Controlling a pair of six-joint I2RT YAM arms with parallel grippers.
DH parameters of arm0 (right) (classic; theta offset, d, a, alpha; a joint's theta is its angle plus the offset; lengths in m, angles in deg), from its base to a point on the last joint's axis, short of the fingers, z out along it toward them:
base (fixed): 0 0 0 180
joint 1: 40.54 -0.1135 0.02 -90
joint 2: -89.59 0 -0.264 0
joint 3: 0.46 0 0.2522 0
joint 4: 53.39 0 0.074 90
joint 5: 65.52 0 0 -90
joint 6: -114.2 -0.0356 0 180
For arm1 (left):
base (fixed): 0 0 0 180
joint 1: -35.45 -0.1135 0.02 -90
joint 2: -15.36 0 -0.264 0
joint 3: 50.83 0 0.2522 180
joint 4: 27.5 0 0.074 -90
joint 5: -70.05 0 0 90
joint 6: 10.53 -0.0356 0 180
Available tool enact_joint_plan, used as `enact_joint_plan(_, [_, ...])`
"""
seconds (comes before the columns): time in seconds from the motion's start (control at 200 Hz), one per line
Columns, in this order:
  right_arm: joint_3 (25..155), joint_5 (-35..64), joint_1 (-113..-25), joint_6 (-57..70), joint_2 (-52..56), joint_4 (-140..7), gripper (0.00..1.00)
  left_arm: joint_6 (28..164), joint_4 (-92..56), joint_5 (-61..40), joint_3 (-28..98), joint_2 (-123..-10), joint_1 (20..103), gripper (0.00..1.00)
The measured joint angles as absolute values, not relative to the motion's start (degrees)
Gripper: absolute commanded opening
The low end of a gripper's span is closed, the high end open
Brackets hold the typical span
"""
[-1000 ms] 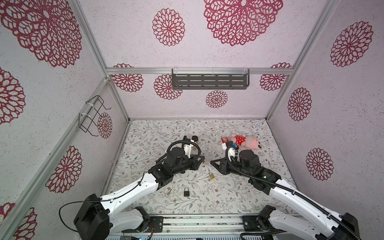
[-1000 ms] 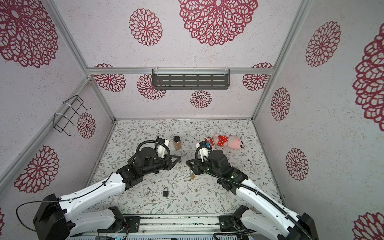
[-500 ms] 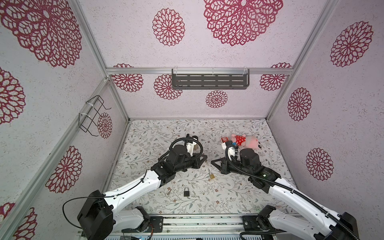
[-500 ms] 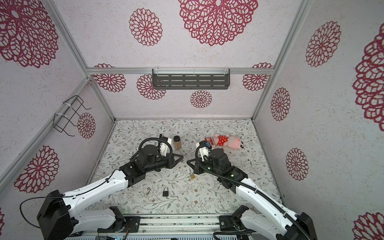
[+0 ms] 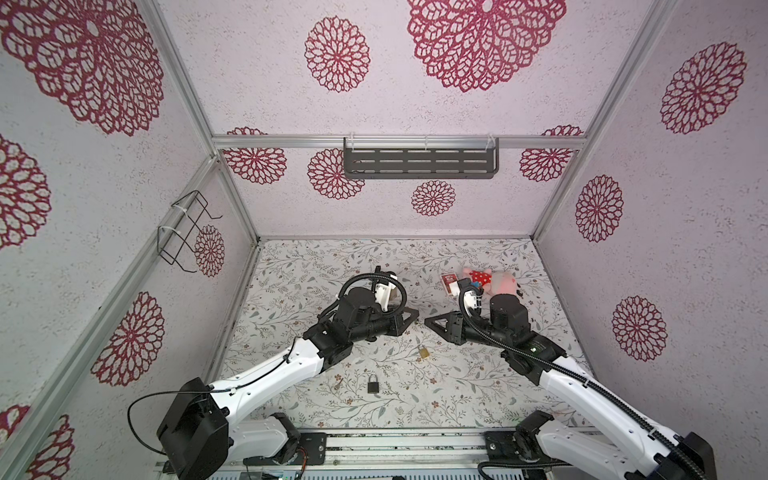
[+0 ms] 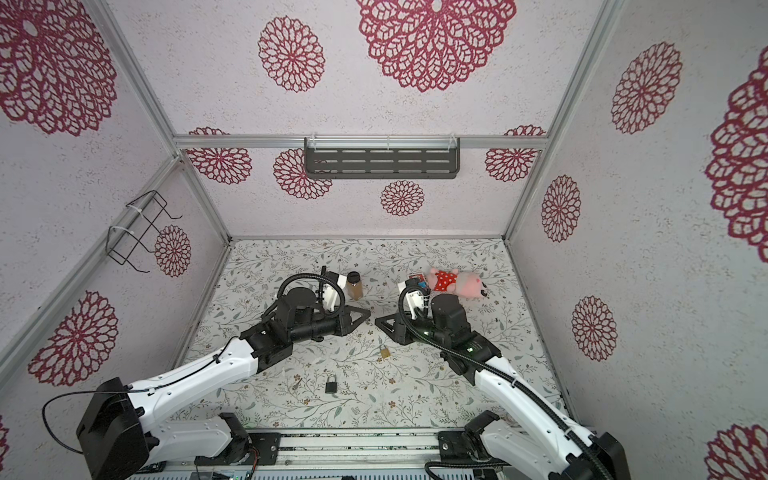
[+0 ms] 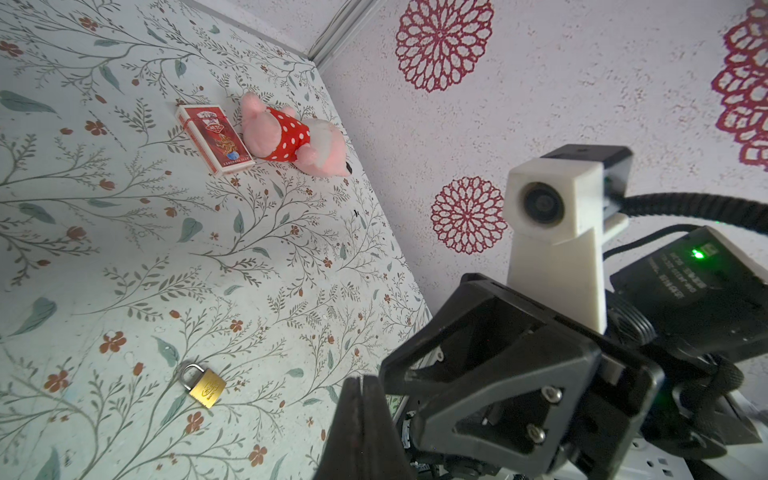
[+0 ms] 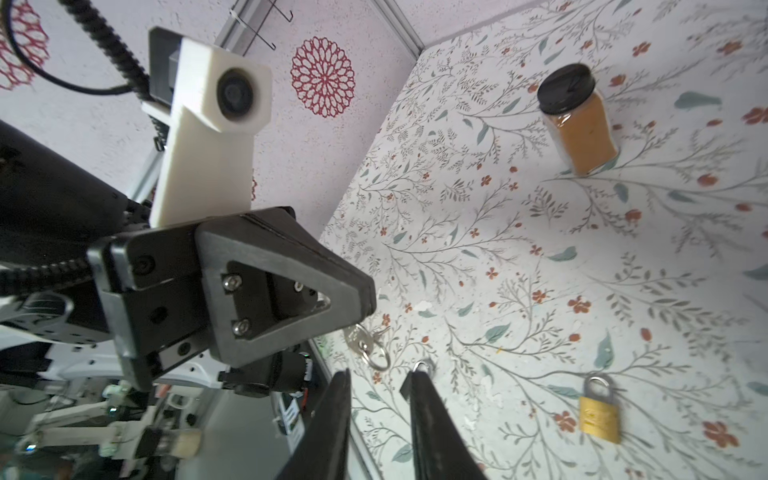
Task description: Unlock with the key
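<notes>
left gripper (image 5: pixel 414 318): pinched tight on key (image 8: pixel 358 336) | right gripper (image 8: pixel 377 374): jaws partly apart, holding nothing | brass padlock (image 5: pixel 424 352): 6 o'clock of both tips, untouched

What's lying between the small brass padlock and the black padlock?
Nothing: both top views show only bare floral mat between the brass padlock and the black padlock.

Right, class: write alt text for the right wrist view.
The shut left gripper holds a key at its tip, close to the open right gripper. Beyond, a brass padlock lies on the floral table and a black-lidded jar stands upright.
</notes>
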State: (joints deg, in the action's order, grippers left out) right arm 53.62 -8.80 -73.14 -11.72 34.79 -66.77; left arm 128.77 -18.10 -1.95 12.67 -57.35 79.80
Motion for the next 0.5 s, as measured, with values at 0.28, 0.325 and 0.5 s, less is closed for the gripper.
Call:
enact_joint_plan(0.28, [52.8,-14.3,-72.2,-12.0,34.8,-62.6,0.46,129.7,-19.9,-0.1,13.5,-57.4,79.8,0.0])
enact_joint_plan(0.325, [52.7,-14.9,-72.1,-12.1,34.7,-62.0,0.46,129.9,-20.4,0.3,13.5,-57.5,79.8,0.0])
enact_joint_plan(0.5, [52.5,-16.6,-71.0,-12.9,34.5,-60.1,0.47,130.5,-22.1,1.7,13.5,-58.2,79.8,0.0])
